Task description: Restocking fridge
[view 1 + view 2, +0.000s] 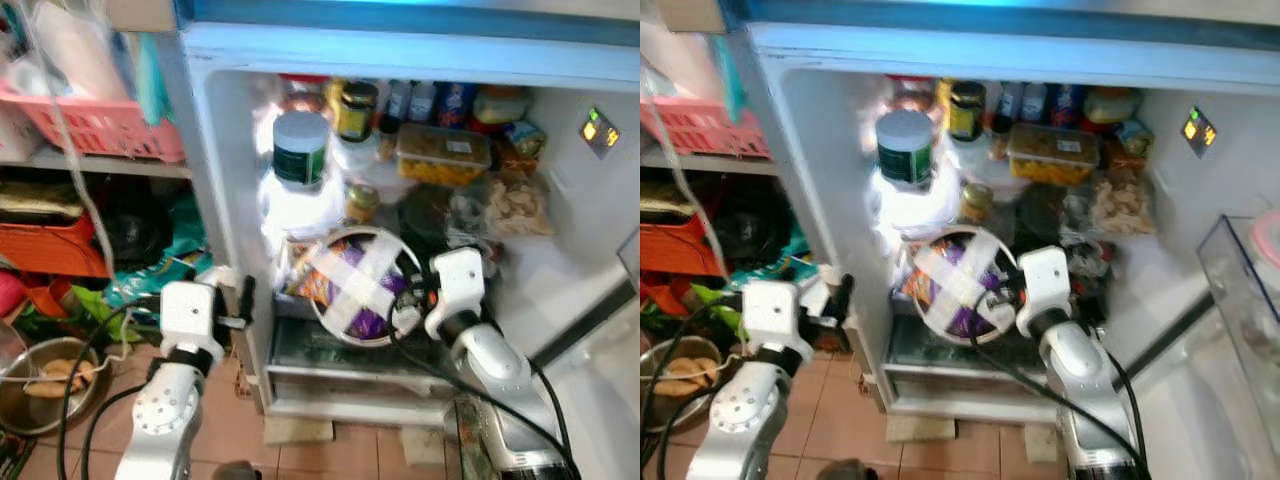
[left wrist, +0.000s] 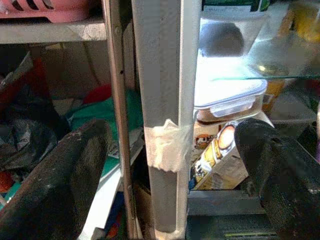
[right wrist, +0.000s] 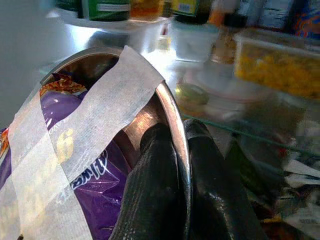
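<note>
Inside the open fridge [image 1: 235, 200], the right gripper [image 3: 181, 165] had its jaws clenched on the rim of a taped steel bowl [image 1: 355, 285] of snack packets, holding it tilted, probably to slide it under the glass shelf [image 3: 235, 127]. The left gripper [image 2: 165, 165] hovered released around the fridge's side edge. Jars crowded the shelf; beside the fridge stood a cluttered rack [image 1: 90, 160] on tiled floor [image 1: 330, 455].
</note>
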Robot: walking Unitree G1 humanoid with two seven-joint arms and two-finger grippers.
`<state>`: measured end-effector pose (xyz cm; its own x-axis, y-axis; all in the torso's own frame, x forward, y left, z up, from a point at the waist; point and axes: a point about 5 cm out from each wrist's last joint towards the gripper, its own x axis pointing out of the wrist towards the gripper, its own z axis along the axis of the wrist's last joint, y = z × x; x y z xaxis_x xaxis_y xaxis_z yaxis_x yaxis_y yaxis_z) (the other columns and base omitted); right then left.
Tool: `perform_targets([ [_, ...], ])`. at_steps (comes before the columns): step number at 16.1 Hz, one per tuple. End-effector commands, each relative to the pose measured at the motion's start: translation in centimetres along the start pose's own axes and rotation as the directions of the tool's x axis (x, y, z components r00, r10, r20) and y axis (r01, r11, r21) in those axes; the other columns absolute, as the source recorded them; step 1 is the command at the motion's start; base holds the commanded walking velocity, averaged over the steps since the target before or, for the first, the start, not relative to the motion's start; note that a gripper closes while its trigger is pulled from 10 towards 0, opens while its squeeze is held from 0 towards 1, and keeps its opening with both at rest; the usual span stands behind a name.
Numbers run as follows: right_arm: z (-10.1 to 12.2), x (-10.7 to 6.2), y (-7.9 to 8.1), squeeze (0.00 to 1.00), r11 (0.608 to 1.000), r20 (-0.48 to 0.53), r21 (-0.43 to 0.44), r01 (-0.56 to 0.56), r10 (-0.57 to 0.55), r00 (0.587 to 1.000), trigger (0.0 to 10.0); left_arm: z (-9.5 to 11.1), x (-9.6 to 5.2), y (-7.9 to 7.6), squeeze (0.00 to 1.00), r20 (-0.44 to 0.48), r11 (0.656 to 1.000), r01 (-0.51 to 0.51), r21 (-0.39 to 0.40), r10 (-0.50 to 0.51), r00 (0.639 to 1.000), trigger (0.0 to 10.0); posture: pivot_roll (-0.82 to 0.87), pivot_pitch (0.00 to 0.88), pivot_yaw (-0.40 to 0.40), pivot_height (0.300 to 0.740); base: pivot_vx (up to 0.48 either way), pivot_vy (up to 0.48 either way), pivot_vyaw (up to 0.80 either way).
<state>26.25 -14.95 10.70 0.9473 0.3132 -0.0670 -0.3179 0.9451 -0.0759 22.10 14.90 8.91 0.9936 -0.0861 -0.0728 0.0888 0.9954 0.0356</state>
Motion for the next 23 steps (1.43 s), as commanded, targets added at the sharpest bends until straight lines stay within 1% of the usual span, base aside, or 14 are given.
perform_targets([
  [1,0.6,0.3,-0.7,0.00,1.000,0.020,0.008,0.028,-0.028,0.999,10.0,0.1,0.1,-0.1,0.00,-0.006,1.000,0.005,0.004,-0.005,1.000,10.0,0.07,0.000,-0.020,0.740,0.000,0.000,-0.80],
  [3,1.2,1.3,-0.9,0.00,0.999,0.040,0.021,0.041,-0.042,0.998,10.0,0.2,-0.1,-0.1,0.00,-0.007,1.000,0.008,0.007,-0.008,1.000,10.0,0.08,0.000,-0.015,0.740,0.000,0.000,-0.80],
  [4,1.7,2.2,-1.1,0.00,0.998,0.056,0.033,0.051,-0.053,0.997,10.0,0.2,-0.3,0.0,0.00,-0.010,1.000,0.011,0.010,-0.010,1.000,10.0,0.09,0.000,-0.011,0.740,0.000,0.000,-0.57],
  [5,2.2,3.1,-1.2,0.00,0.998,0.072,0.043,0.055,-0.058,0.996,10.0,0.2,-0.5,0.0,0.00,-0.013,1.000,0.011,0.013,-0.011,1.000,10.0,0.10,0.000,-0.011,0.740,0.000,0.000,0.00],
  [6,2.5,3.4,-1.3,0.00,0.997,0.080,0.053,0.057,-0.061,0.995,10.0,0.3,-0.7,0.0,0.00,-0.014,1.000,0.012,0.016,-0.012,1.000,10.0,0.11,0.000,-0.008,0.740,0.000,0.000,0.00],
  [8,3.3,5.3,-1.3,0.00,0.993,0.092,0.106,0.048,-0.058,0.994,10.0,0.4,-1.6,0.3,0.00,-0.029,1.000,0.008,0.027,-0.008,1.000,10.0,0.13,0.000,0.000,0.740,0.000,0.000,0.00],
  [10,3.5,6.4,-1.1,0.00,0.991,0.088,0.133,0.029,-0.041,0.995,10.0,0.4,-2.1,0.4,0.00,-0.040,0.999,0.010,0.032,-0.009,0.999,10.0,0.16,0.000,0.002,0.740,0.000,0.000,0.00],
  [11,4.0,7.7,-0.2,0.00,0.989,0.090,0.148,-0.003,-0.010,0.996,10.0,0.6,-2.8,0.4,0.00,-0.050,0.999,0.008,0.035,-0.006,0.999,10.0,0.18,0.021,0.005,0.740,0.000,0.000,0.00],
  [15,5.0,10.3,1.2,0.00,0.980,0.065,0.198,-0.005,-0.008,0.998,10.0,0.9,-4.5,0.3,0.00,-0.081,0.999,-0.004,0.039,0.007,0.997,10.0,0.23,0.072,-0.004,0.740,0.000,0.000,0.00],
  [17,5.0,10.8,1.4,0.00,0.980,0.040,0.201,0.009,-0.018,0.999,10.0,0.9,-5.0,0.4,0.00,-0.091,0.999,-0.011,0.039,0.015,0.996,10.0,0.24,0.088,-0.005,0.740,0.000,0.000,0.00],
  [18,5.1,12.0,1.3,0.00,0.976,-0.021,0.210,0.060,-0.057,0.998,10.0,1.0,-6.0,0.3,0.00,-0.116,0.999,-0.012,0.039,0.016,0.993,10.0,0.26,0.115,-0.006,0.740,0.000,0.000,0.00],
  [20,5.9,12.9,0.4,0.00,0.964,-0.057,0.228,0.140,-0.131,0.990,10.0,1.0,-6.6,0.0,0.00,-0.132,0.999,-0.011,0.033,0.015,0.991,10.0,0.26,0.142,-0.005,0.740,0.000,0.000,0.00],
  [21,6.5,13.5,-0.2,0.00,0.950,-0.080,0.238,0.201,-0.187,0.979,10.0,1.1,-6.5,-0.1,0.00,-0.138,1.000,-0.010,0.029,0.014,0.990,10.0,0.26,0.148,-0.007,0.740,0.000,0.000,0.00],
  [23,7.5,14.0,-0.8,0.00,0.932,-0.078,0.279,0.233,-0.220,0.972,10.0,1.2,-6.7,-0.3,0.00,-0.146,1.000,-0.009,0.024,0.012,0.989,10.0,0.25,0.158,-0.012,0.740,0.000,0.000,0.00],
])
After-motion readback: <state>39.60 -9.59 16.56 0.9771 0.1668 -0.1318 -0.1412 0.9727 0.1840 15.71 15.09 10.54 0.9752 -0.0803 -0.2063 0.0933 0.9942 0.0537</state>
